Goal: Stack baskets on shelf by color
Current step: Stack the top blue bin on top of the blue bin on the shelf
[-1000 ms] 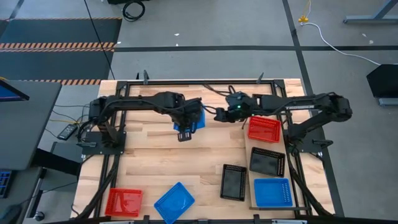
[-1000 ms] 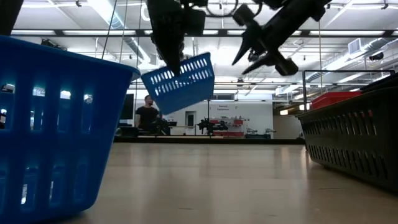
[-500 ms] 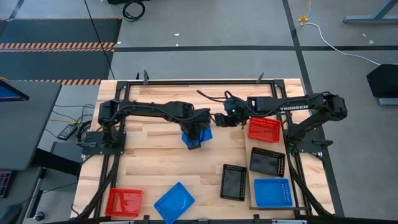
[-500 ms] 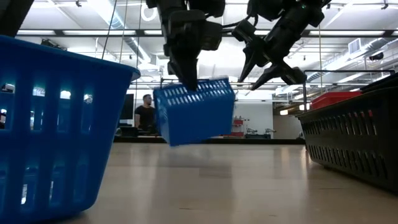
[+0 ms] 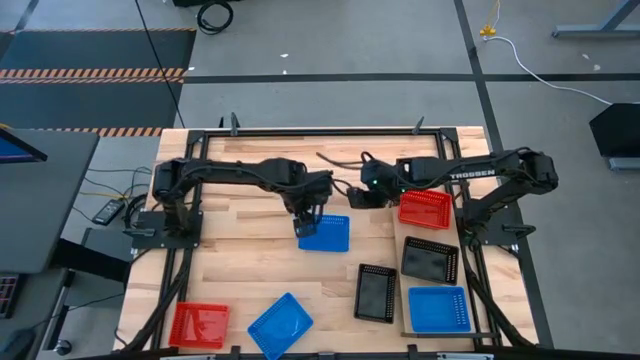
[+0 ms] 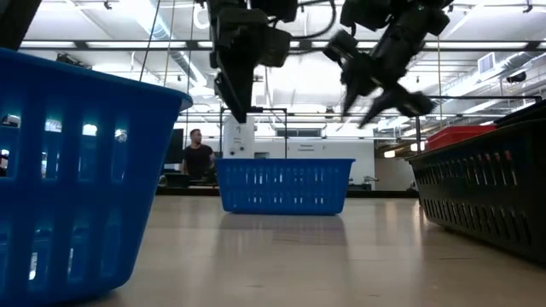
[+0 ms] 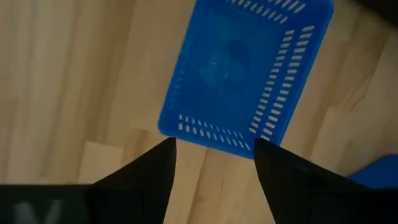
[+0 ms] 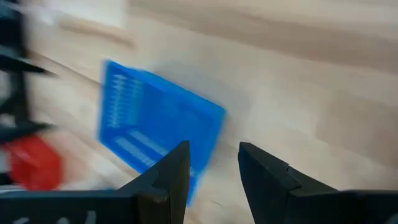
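**A:** On the worktop [image 5: 250, 250] from above, a blue basket [image 5: 325, 232] sits flat near the middle, and the left end effector [image 5: 305, 222] hangs right over its left edge. Fingers look spread with nothing in them. The arm covers a bit of that edge, though.

**B:** And the right one?

**A:** The right end effector [image 5: 352, 193] is up beside a red basket [image 5: 424, 206], and close to the blue one too. Too small from above to read the fingers. There are also two black baskets [image 5: 430, 259], another blue [image 5: 439, 308], a tilted blue [image 5: 280, 325] and a red [image 5: 199, 324] along the near edge.

**B:** Low view?

**A:** The blue basket stands on the wood, both end effectors above it and clear of it. A huge blue basket wall blocks the left, a black one the right.

**B:** Wrist cams?

**A:** The left wrist shows two dark fingers [image 7: 143, 180] apart, with the basket's short wall between and below them, not touching. The right wrist is smeared; its fingers [image 8: 168, 177] stand apart, empty.
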Tool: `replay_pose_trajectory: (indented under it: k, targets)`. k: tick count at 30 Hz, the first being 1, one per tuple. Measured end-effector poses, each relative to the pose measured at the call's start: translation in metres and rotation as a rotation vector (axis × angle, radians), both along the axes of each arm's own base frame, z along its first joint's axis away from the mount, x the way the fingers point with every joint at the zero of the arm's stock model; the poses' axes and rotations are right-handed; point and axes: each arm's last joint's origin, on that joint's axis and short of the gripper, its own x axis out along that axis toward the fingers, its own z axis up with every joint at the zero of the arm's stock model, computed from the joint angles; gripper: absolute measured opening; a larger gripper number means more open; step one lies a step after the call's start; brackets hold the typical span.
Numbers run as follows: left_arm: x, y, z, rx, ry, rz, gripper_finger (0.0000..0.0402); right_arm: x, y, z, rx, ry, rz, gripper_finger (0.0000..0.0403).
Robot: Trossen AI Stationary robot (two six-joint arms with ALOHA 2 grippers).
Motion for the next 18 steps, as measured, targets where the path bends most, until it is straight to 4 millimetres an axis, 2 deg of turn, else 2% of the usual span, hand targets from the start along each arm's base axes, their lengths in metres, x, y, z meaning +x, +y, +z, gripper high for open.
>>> replay_pose_trajectory:
  k: [5,10,18]
  targets:
    - [-0.019,0.009,0.033,0.036,-0.077,0.031,0.0214,-0.003,0.019,-0.008,0.033,0.094,0.053,0.0142]
    - [-0.045,0.016,0.079,0.074,-0.257,0.078,0.0200,0.001,0.041,-0.016,0.074,0.129,0.033,0.0142]
    - [-0.084,0.015,0.138,0.121,-0.547,0.169,0.0192,0.029,0.064,-0.040,0.137,0.079,-0.037,0.0142]
